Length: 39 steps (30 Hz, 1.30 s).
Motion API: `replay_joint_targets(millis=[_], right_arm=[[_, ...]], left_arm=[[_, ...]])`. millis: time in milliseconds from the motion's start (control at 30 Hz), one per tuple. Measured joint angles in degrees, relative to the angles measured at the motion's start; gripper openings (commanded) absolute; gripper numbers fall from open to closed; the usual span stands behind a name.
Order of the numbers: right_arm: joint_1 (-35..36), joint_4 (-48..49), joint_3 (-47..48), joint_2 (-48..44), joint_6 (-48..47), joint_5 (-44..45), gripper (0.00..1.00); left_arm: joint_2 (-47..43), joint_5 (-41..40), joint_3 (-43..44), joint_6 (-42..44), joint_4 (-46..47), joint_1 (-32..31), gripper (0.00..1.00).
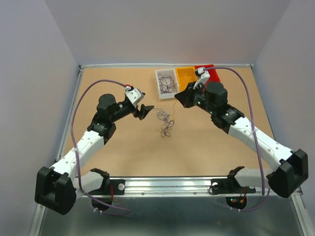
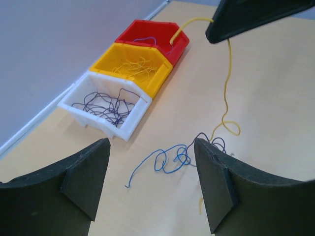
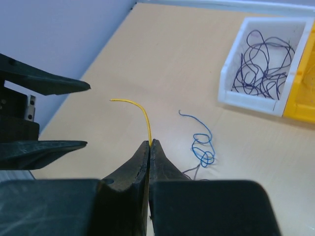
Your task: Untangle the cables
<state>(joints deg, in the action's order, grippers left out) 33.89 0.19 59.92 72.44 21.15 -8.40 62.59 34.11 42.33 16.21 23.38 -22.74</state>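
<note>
Right wrist view first: the right gripper [image 3: 150, 142] is clamped tight on a yellow wire [image 3: 142, 110]. Its jaws are pressed together and a short free end curls out toward 11 o'clock. The left wrist camera shows the rest of that wire better. It drops from the pinch point in a wavy line down to the table [image 1: 123, 147] and lands right by a dark purple strand [image 2: 212, 140]. A blue wire [image 2: 167, 160] lies in loose loops at about 9 o'clock of that dark strand, and whether the two actually cross is hard to say.

The left gripper [image 2: 151, 145] is spread wide with nothing between its fingers, pointed at those loose strands.

From overhead, the little clump [image 1: 165, 123] sits around mid-table, with the left gripper at its 10 o'clock and the right gripper at its 1 o'clock.

Three bins sit side by side near the far edge, around 12 to 1 o'clock of the clump:
- The white bin [image 2: 130, 123] holds dark purple wires [image 2: 106, 105].
- The yellow bin [image 2: 114, 49] holds yellow wires [image 2: 135, 66].
- The red bin [image 2: 179, 44] has a bluish strand [image 2: 146, 39] in it.
</note>
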Motion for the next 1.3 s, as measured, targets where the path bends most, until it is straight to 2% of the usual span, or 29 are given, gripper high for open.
replay_joint_targets(millis=[233, 567, 767, 1133, 1300], right_arm=[[0.22, -2.51, 6.80, -3.58, -0.85, 2.21, 0.01], [0.31, -4.94, 19.87, -2.43, -0.83, 0.96, 0.01], [0.33, -5.81, 24.00, -1.75, -1.60, 5.01, 0.01], [0.09, -5.84, 32.26, 9.38, -6.25, 20.22, 0.01], [-3.34, -5.81, 36.09, 16.94, -6.88, 24.33, 0.01]], left_arm=[[-4.66, 3.87, -2.23, -0.04, 1.75, 0.00, 0.81], [-4.31, 7.17, -2.25, -1.88, 4.20, 0.00, 0.81], [-2.99, 7.28, -2.25, -3.89, 7.21, 0.00, 0.81], [-2.78, 3.19, -4.04, -3.61, 7.89, 0.00, 0.81], [-2.78, 1.86, -4.11, -3.06, 7.85, 0.00, 0.81]])
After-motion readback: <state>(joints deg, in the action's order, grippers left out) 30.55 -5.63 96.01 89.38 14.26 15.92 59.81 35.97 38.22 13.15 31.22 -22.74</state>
